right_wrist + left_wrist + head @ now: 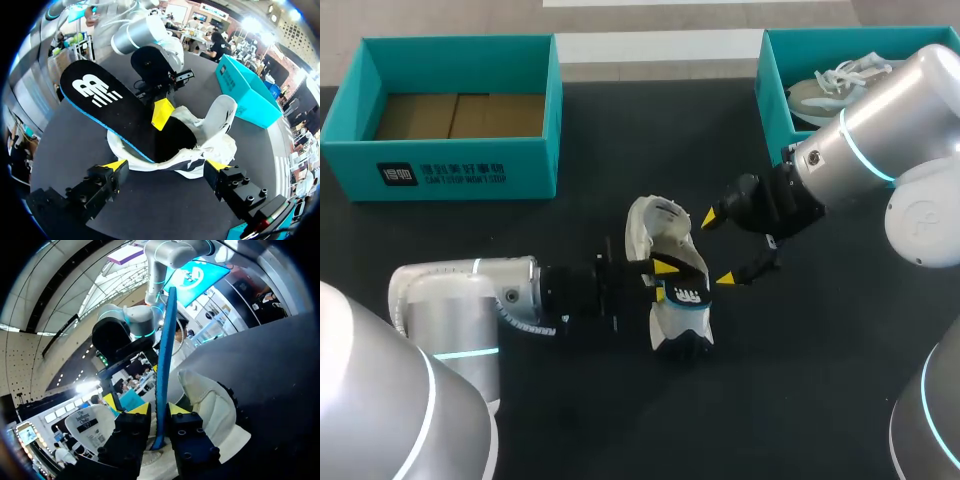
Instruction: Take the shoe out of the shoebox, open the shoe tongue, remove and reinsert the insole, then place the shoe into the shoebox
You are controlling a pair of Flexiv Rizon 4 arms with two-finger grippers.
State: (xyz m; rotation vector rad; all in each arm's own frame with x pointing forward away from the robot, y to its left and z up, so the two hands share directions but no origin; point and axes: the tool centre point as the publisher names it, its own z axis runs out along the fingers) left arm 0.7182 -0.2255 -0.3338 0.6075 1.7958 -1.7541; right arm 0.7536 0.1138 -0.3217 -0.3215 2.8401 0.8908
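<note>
Black table (520, 260) under both arms. My left gripper (158, 409) is clamped on the insole (165, 350), one end tucked in the white shoe (212, 410) just ahead. My right gripper (166, 164) stands spread wide, shoe just beyond its fingertips.

I'm standing at what is looking like a robotics demonstration station: a silver left arm (470, 290) and right arm (880, 130) are hanging over a black tabletop (570, 250) that is carrying a teal left shoebox (460, 165) and right shoebox (772, 100).
</note>
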